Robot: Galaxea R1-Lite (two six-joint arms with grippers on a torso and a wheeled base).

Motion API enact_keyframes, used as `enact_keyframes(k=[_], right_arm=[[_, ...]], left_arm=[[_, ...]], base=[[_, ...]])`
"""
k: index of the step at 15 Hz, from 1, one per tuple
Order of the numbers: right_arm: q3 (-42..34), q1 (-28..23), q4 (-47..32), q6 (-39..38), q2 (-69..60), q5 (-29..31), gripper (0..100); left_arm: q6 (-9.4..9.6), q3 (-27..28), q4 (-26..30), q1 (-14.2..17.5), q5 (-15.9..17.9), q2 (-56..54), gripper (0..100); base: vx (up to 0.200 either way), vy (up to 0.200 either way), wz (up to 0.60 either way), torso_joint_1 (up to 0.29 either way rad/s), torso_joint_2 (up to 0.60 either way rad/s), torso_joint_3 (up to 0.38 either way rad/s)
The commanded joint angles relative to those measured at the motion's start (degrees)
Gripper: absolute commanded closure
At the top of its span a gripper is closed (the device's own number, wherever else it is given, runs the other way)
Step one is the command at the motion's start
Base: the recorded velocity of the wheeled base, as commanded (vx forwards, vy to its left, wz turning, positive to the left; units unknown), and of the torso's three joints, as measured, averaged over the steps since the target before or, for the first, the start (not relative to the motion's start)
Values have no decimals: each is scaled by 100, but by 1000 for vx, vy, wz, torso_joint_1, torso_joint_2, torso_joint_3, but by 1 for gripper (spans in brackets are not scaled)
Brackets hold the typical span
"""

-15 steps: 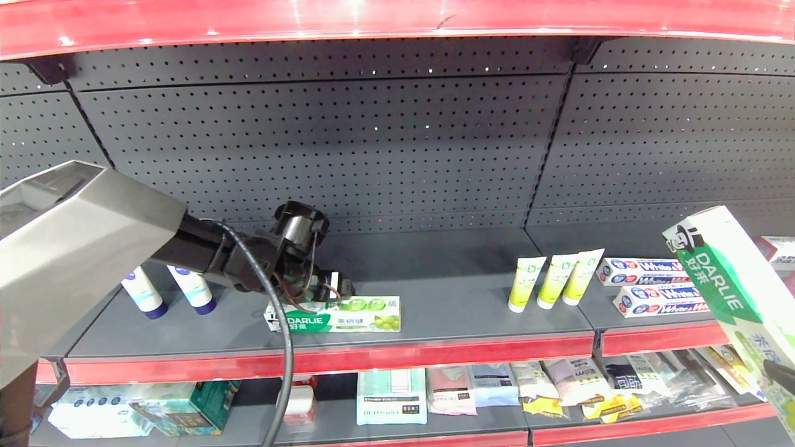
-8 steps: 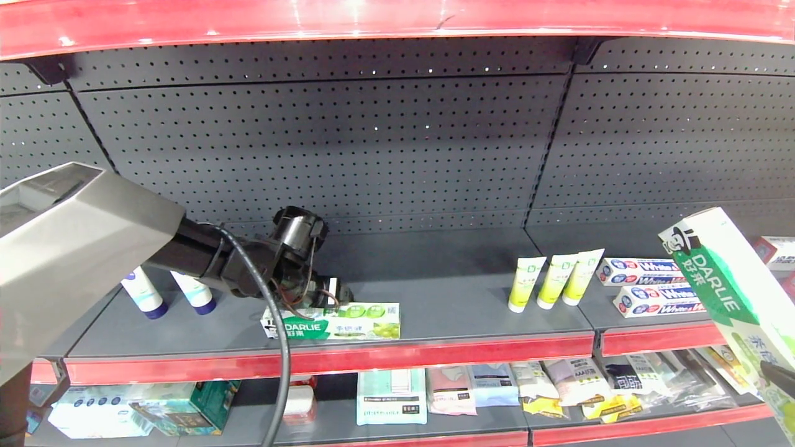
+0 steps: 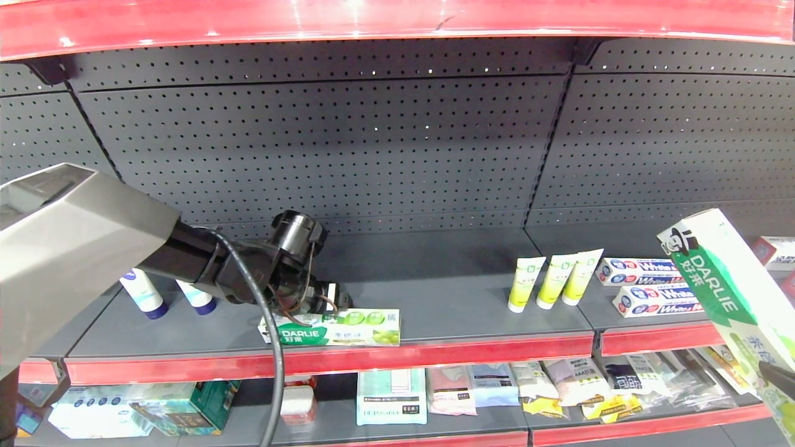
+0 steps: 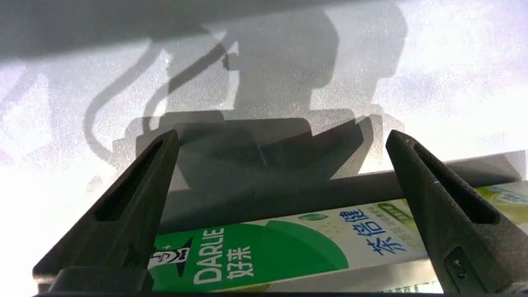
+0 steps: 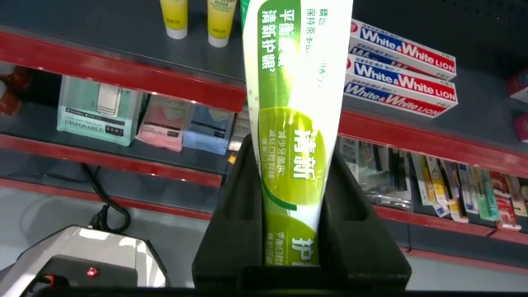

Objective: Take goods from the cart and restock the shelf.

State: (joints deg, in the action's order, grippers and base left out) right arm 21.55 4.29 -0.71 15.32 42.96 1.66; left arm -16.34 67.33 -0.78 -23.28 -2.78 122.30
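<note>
A green-and-white toothpaste box [image 3: 338, 328] lies lengthwise near the front edge of the grey shelf [image 3: 453, 292]. My left gripper [image 3: 329, 297] is just behind and over its left half, open. In the left wrist view its dark fingers [image 4: 132, 206] stand wide apart, and the box [image 4: 280, 247] lies across against them, pushed toward the shelf's front edge. At the far right my right gripper [image 3: 779, 372] is shut on a second green toothpaste box [image 3: 726, 285], held tilted up in front of the shelf. In the right wrist view that box [image 5: 289, 74] sticks out from between the right gripper's [image 5: 297, 173] fingers.
Three yellow tubes [image 3: 553, 282] stand right of centre, with white-and-blue toothpaste boxes [image 3: 652, 288] beside them. Two white tubes with blue caps [image 3: 168, 295] stand behind the left arm. Bare shelf lies between the lying box and the yellow tubes. Packaged goods [image 3: 435, 388] fill the lower shelf.
The lying box has shifted slightly toward the shelf's front edge. My left arm has drawn back a little to the left. The right-held box has barely drifted.
</note>
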Motion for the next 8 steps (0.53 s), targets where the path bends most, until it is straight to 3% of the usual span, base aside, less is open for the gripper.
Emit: enact_keyframes(k=[1,8], right_arm=[[-11,2,0,-3,11,1,100],[-37,2,0,-12,-24,1,100]], left_arm=[[-1,-71,8,-1,5,-57,0],[-1,-290,8,-9,41,-136,0]], base=[[0,0,0,0,0,0],[0,0,0,0,0,0]])
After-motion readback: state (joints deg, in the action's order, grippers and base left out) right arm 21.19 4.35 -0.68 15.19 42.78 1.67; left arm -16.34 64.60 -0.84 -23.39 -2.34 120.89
